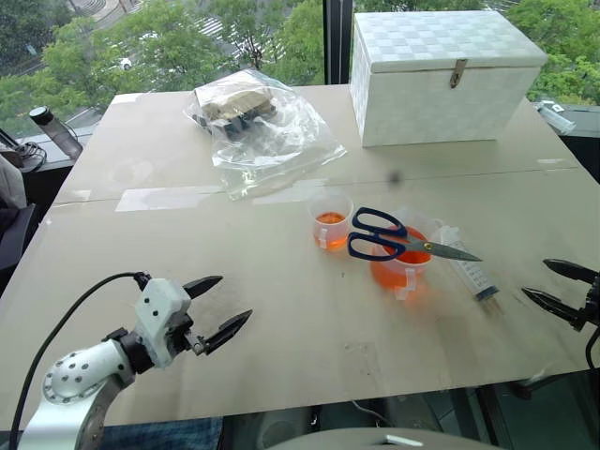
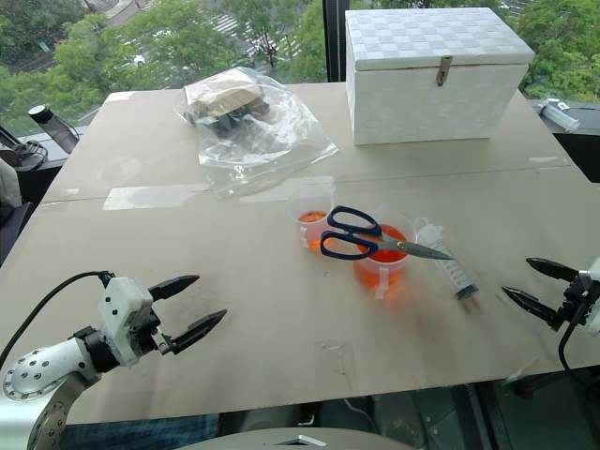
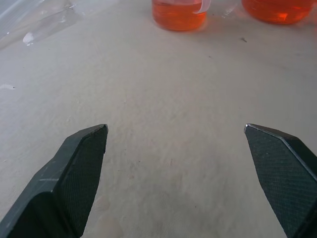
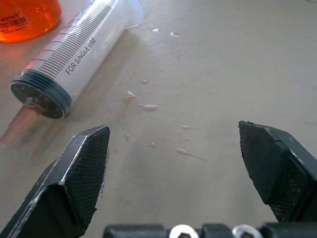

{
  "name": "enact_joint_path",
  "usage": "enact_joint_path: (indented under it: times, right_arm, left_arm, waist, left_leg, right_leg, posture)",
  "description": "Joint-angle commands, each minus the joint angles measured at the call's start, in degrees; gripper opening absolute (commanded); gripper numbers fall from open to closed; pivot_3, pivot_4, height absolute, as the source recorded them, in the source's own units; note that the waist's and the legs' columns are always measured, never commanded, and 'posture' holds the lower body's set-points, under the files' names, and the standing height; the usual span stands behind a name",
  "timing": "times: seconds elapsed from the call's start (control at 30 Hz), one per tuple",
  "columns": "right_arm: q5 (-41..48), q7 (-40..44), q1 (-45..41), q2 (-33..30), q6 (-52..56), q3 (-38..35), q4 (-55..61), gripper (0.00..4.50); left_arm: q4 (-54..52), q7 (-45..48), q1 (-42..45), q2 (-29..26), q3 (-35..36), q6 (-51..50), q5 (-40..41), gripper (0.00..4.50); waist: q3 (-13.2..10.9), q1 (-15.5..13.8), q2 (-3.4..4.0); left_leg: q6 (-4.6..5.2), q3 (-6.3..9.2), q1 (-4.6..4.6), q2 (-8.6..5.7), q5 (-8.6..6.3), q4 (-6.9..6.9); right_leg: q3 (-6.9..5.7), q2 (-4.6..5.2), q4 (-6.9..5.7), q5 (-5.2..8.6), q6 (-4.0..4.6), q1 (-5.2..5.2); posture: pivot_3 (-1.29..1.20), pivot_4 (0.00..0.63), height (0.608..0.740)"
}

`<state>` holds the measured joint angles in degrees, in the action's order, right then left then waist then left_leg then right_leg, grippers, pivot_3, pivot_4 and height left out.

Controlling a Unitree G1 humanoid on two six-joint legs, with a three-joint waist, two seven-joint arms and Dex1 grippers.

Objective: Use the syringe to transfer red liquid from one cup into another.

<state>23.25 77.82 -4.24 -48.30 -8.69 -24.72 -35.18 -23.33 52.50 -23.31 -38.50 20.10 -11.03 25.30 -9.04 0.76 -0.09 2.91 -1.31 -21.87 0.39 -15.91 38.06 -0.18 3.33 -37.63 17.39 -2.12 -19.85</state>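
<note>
Pincer on the left (image 1: 217,307) hovers with its fingers spread wide and empty over bare surface (image 1: 281,356), well apart from the task's things. Right of it stands the narrow cup (image 1: 330,221), clear plastic with a shallow layer of red liquid (image 1: 330,219). Just beside that is the wide cup (image 1: 401,262), clear too, far fuller with the same orange-red. Blue-handled scissors (image 1: 386,236) lie across its rim, steel blades pointing right.

Next comes the syringe (image 1: 471,269), flat on the surface just right of the wide cup. Its long axis runs away from the robot and slightly leftward, tip at the near end, plunger end up by the cup. The barrel is smooth, clear and round with black printed marks; it would probably roll if nudged.

The right pincer (image 1: 559,288) waits empty, fingers spread wide, near the syringe's tip. It is much the nearer one, so the pickup looks like its job. Small droplets speckle the matte surface between them.
</note>
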Motion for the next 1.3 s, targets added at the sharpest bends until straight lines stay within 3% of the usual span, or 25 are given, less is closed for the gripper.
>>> enact_joint_path:
  times: [0.03, 0.27, 0.43, 0.67, 1.03, 1.13, 1.23, 1.3]
  right_arm:
    - [2.4, -0.1, 2.8, -4.3, 6.1, -1.4, 11.8, 4.41]
    - [10.1, -2.0, 10.3, -13.2, 27.4, -2.9, 43.0, 4.41]
    - [15.5, -9.1, 2.5, -20.4, 44.1, 3.3, 58.3, 4.41]
    - [21.4, -14.1, -7.6, -22.4, 57.0, 9.9, 65.5, 4.41]
    - [17.0, -20.8, -13.0, -23.5, 62.3, 17.7, 68.6, 4.41]
    - [16.6, -21.6, -13.4, -22.7, 62.2, 18.2, 68.5, 3.78]
    - [16.4, -21.9, -13.0, -22.5, 62.0, 18.3, 68.3, 2.12]
    - [16.2, -22.0, -12.6, -22.4, 61.6, 18.1, 68.3, 1.33]
  left_arm:
    - [-3.1, 4.7, 0.7, -4.7, 3.8, -3.0, 5.7, 4.50]
    - [-11.5, 6.5, 8.5, -14.7, 8.9, -14.7, 20.2, 4.50]
    - [-15.7, 1.8, 23.4, -18.0, 4.0, -20.3, 29.0, 4.50]
    - [-19.7, -3.7, 33.4, -18.8, -1.3, -25.9, 35.0, 4.50]
    - [-21.2, -5.3, 31.3, -20.3, 0.5, -29.0, 37.4, 4.50]
    - [-20.7, -5.4, 30.5, -19.8, 0.9, -29.0, 38.1, 4.50]
    - [-20.4, -5.4, 30.5, -19.8, 1.3, -29.1, 38.4, 4.50]
    - [-21.0, -5.2, 29.8, -19.8, 1.7, -28.9, 38.1, 4.50]
  waist:
    - [0.0, 0.0, 0.02]
    - [0.0, -0.1, 0.11]
    - [-0.1, -0.2, 0.07]
    - [-0.2, -0.4, -0.06]
    - [-0.2, -0.4, -0.13]
    - [-0.2, -0.5, -0.15]
    - [-0.2, -0.5, -0.17]
    - [-0.2, -0.5, -0.17]
  left_leg:
    - [0.00, 0.01, -0.02, 0.00, 0.00, 0.00]
    - [-0.01, 0.07, -0.70, 0.00, 0.02, 0.02]
    - [-0.04, 0.08, -0.92, -0.01, 0.04, 0.06]
    - [-0.27, 0.11, -1.11, -0.03, 0.18, 0.15]
    - [-0.28, 0.11, -1.07, -0.03, 0.20, 0.26]
    - [-0.29, 0.11, -1.07, -0.03, 0.20, 0.25]
    - [-0.28, 0.11, -1.07, -0.02, 0.20, 0.27]
    - [-0.29, 0.11, -1.07, -0.03, 0.20, 0.27]
  right_leg:
    - [-0.01, 0.01, -0.02, 0.00, 0.00, -0.01]
    - [-0.06, 0.02, -0.12, -0.12, -0.22, -0.74]
    - [-0.11, -0.02, -0.08, -0.13, -0.23, -0.90]
    - [-0.14, -0.11, 0.02, -0.13, -0.25, -0.94]
    - [-0.12, -0.21, -0.12, -0.13, -0.26, -0.94]
    - [-0.13, -0.22, -0.12, -0.12, -0.26, -0.94]
    - [-0.13, -0.22, -0.12, -0.12, -0.27, -0.94]
    - [-0.13, -0.22, -0.12, -0.12, -0.27, -0.94]
  posture:
    - [0.00, 0.150, 0.740]
    - [0.00, 0.150, 0.740]
    - [0.00, 0.150, 0.740]
    - [0.00, 0.150, 0.740]
    - [0.00, 0.150, 0.740]
    - [0.00, 0.150, 0.740]
    - [0.00, 0.150, 0.740]
    - [0.00, 0.150, 0.740]
